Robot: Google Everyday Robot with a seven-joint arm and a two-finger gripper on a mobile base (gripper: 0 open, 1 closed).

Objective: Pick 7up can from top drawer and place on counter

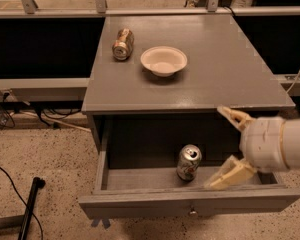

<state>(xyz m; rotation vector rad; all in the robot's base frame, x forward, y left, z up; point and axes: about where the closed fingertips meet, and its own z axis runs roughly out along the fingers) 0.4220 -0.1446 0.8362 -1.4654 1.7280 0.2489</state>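
The bench (220,59) is a grey cabinet top, seen from above and in front. Below its front edge the drawer (140,204) is pulled out, with its interior exposed. A small knob (192,212) sits at the centre of the front panel.

The gripper (215,147) enters from the right, over the right part of the open drawer, just below the front edge of the bench. Its fingers (232,173) are spread wide apart, one above the other, and hold nothing. The upper finger tip is level with the bench edge. The lower finger tip is down near the drawer's front wall.

On the bench a white bowl (163,61) rests upright near the middle. A brown can (123,44) lies on its side just left of the bowl, apart from it.

The 7up can (189,162) stands upright on the drawer floor, near the centre. It is left of the fingers and near the lower finger tip, but not between the fingers and not touching them.
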